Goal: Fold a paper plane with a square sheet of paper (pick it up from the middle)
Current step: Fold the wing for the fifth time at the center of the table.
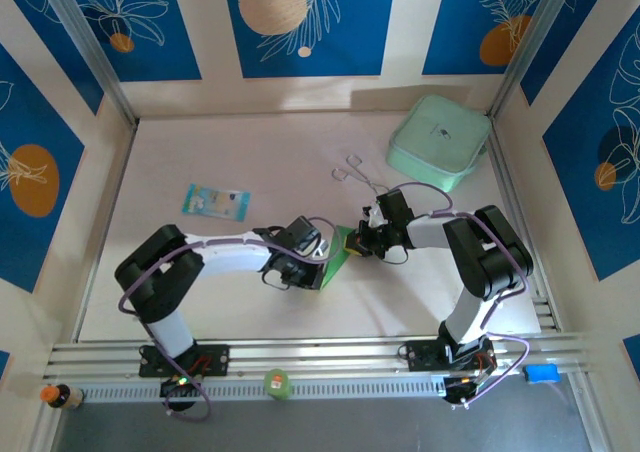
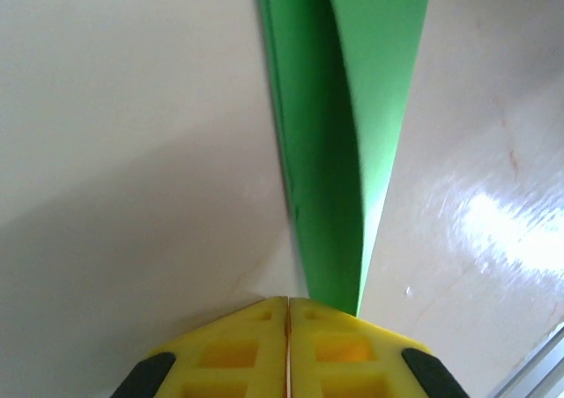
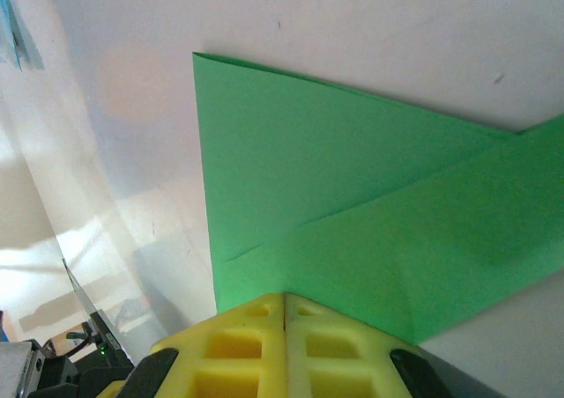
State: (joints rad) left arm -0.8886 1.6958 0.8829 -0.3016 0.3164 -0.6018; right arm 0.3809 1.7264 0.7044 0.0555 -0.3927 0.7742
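step in hand, as we judge it: sharpening a fold in the thin bright-green square sheet of paper (image 1: 338, 255), which sits at the centre of the top view, between the two arms on the pale wooden table (image 1: 200, 302), already creased and partly raised off the surface. left gripper (image 1: 322, 260): in the left wrist view (image 2: 288, 305) its yellow jaws are closed to a hairline seam, and the sheet (image 2: 326, 151) rises from just right of that seam towards the top of the frame, one face shaded, one bright. we cannot tell whether an edge is actually nipped there. right gripper (image 1: 360, 242): in its wrist view (image 3: 284, 299) the jaws are closed too, with the sheet (image 3: 352, 204) running in under both tips, a diagonal crease crossing it. we read this as a grip on the paper. to do it well: keep one pinch as the anchor, slide the other along the crease rather than tug, and keep the layers aligned, since paper this thin buckles or tears if the arms pull apart. pose: both arms reach inward with elbows bent, wrists low, fingertips facing each other across the sheet. the pale mint-green rounded box (image 1: 438, 142) at upper right and the small light-blue packet (image 1: 215, 202) at left lie well apart.
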